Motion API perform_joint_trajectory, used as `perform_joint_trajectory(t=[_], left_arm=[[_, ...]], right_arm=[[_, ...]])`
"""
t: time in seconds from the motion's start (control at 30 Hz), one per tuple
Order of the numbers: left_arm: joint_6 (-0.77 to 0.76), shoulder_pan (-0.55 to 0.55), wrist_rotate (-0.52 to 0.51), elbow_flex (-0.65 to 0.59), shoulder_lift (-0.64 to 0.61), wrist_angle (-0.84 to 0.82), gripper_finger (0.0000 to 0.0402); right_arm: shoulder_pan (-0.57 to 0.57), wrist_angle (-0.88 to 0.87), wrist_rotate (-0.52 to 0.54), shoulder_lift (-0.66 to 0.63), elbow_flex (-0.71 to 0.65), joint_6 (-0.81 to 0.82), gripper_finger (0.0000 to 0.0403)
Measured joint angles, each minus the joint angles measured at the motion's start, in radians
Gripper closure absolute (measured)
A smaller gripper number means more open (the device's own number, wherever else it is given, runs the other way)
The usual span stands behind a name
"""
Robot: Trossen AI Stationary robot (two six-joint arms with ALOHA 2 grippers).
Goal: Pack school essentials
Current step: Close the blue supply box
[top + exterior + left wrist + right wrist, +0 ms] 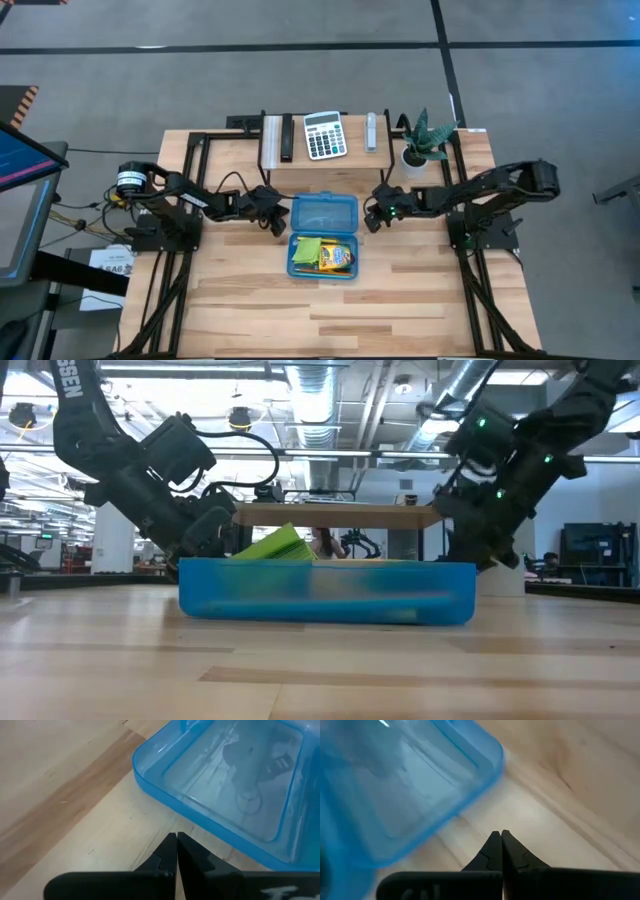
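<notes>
Blue case [323,236] open, holding crayon box [338,258] and sticky-note pad [306,250].

A pale wooden table [400,300] stands on grey floor [200,80] crossed by dark lines, while beyond it silver ceiling ducts [310,390] and bright lamps hang over a workshop.

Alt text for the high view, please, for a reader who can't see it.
Seen from above, an open blue case lies mid-table, its lower half holding a crayon box and a lime pad, its lid empty. The left claw and right claw, both shut, flank the lid. A calculator and potted plant sit at the far edge.
</notes>
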Motion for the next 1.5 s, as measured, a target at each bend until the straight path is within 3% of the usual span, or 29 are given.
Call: perform_joint_trajectory(t=[0.33,0.5,1.13,1.5], left_arm=[[0.002,0.000,0.007,0.000,0.000,0.010,0.0401],[0.021,-0.001,0.010,0.000,0.000,0.044,0.0401],[0.116,-0.033,0.027,-0.002,-0.130,0.069,0.0401],[0.180,-0.101,0.031,0.004,-0.245,0.090,0.0401]], right_arm=[[-0.034,0.028,-0.018,0.200,0.111,-0.024,0.0402],[-0.030,0.017,-0.017,0.220,0.150,-0.061,0.0400],[0.037,-0.074,0.112,0.064,0.150,-0.065,0.0401],[0.109,-0.023,0.098,-0.037,0.155,-0.073,0.0399]])
